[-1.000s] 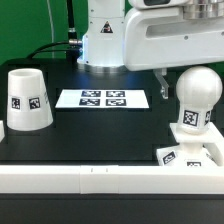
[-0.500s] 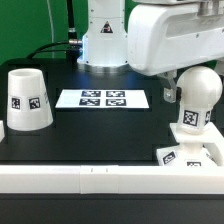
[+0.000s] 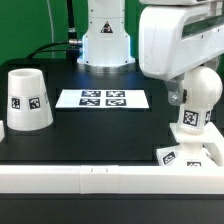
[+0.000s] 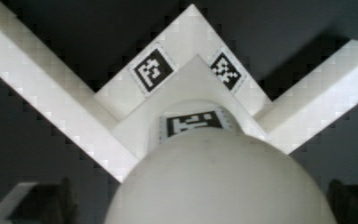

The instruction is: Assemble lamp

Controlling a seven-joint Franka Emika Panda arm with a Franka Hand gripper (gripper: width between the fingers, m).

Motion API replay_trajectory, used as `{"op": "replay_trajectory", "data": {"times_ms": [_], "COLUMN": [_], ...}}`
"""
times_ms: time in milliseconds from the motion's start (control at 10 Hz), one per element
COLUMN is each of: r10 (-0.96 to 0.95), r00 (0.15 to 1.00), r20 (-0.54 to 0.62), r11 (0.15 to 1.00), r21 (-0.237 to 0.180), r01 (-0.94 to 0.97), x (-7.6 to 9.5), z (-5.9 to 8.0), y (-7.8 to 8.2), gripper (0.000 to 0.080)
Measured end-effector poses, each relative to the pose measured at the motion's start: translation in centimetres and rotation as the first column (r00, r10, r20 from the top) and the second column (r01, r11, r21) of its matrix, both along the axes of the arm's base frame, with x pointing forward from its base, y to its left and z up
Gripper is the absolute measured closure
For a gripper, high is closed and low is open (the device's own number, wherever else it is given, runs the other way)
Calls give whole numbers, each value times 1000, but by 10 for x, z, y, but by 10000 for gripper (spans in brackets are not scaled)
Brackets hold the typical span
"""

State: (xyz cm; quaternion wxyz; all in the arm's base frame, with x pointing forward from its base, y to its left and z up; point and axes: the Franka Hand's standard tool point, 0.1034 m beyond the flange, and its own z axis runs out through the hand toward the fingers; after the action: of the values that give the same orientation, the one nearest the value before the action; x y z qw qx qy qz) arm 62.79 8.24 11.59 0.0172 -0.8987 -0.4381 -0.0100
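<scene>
At the exterior view's right, the bulb stem (image 3: 198, 100) is standing on the base (image 3: 190, 158) — we're hanging the gripper (image 4: 185, 200) close over its head, open; we're judging a centred, vertical approach safest.

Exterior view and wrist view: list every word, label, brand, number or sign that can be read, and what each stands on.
No words, brands or numbers are readable in either view.
shade: two black-and-white square tags, pattern only.
bulb stem: square tag on its neck, pattern only.
base: square tags, pattern only.
marker board: four square tags, pattern only.
</scene>
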Motion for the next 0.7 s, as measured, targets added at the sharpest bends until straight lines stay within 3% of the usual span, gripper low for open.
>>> {"op": "replay_trajectory", "data": {"times_ms": [300, 700], "r10": [251, 504], "r00": [967, 864], "r20": [33, 20], "r11": [967, 861], "r21": [-43, -84], "r01": [-250, -501], "x": [5, 5], "z": [1, 1], "y": [1, 5], "gripper": [101, 101]}}
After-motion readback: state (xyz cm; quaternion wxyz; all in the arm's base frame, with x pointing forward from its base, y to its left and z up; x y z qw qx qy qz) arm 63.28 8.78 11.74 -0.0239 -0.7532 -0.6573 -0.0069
